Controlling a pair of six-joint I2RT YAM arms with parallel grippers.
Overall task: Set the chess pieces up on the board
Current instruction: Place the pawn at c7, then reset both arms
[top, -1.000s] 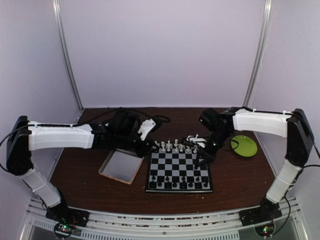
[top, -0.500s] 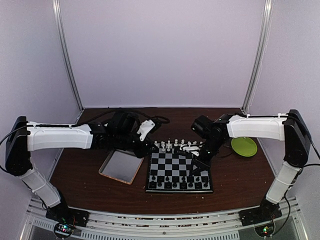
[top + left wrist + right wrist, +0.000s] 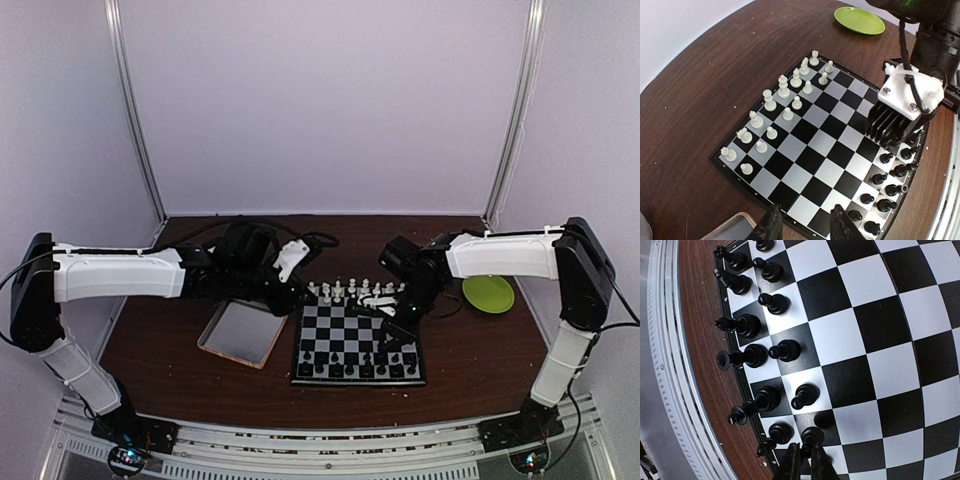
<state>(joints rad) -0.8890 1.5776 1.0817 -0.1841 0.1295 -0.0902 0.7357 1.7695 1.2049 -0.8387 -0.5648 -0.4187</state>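
Note:
The board lies mid-table, with white chess pieces along its far rows and black chess pieces along its near rows. My right gripper hangs over the board's right part. In the right wrist view it is shut on a black pawn, held just above a dark square near the black rows. My left gripper is at the board's far left corner. In the left wrist view it is open and empty above the board's edge.
A silver metal tray lies left of the board and shows at the left wrist view's bottom corner. A green plate sits at the right, also in the left wrist view. The right wrist overhangs the black pieces.
My right arm has swung left, carrying its gripper from the board's right edge further in over the board. The left arm has not moved.

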